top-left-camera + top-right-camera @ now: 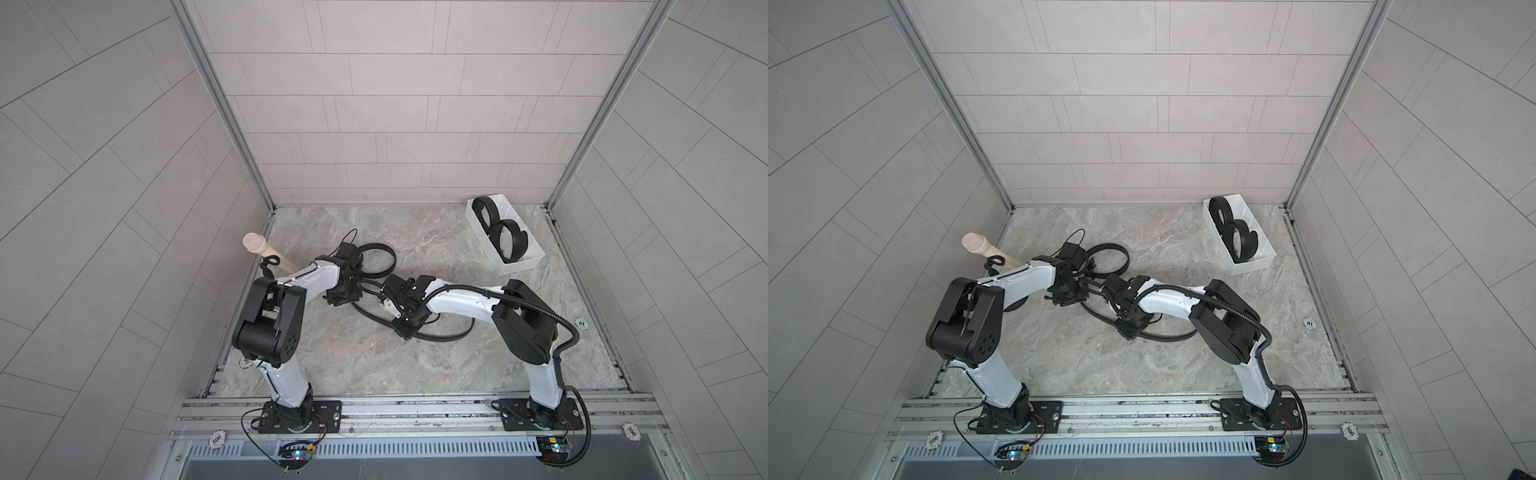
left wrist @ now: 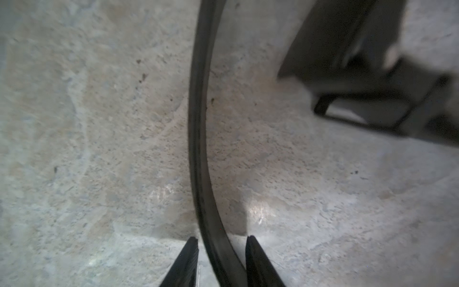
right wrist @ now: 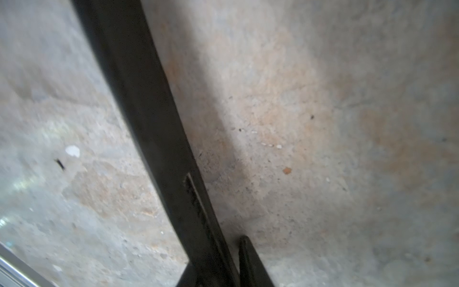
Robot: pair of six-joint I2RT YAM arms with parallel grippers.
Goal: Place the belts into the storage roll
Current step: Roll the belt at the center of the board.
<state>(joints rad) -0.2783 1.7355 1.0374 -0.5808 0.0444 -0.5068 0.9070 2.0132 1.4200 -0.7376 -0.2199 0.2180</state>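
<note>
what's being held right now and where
Nothing clearly. The loose belt strap runs between both pairs of fingers: left gripper apart, unclamped; right gripper close on it, grip cannot be told.

The bench [image 2: 99, 124] looks like matt, grainy stone, veined grey and tan. The loose belt [image 2: 197, 124] is smooth and black with a dull sheen, like leather. The tray [image 1: 521, 266] is smooth white plastic. The peg [image 1: 270, 251] looks like pale bare wood. The front rail [image 1: 415, 409] is brushed metal.
</note>
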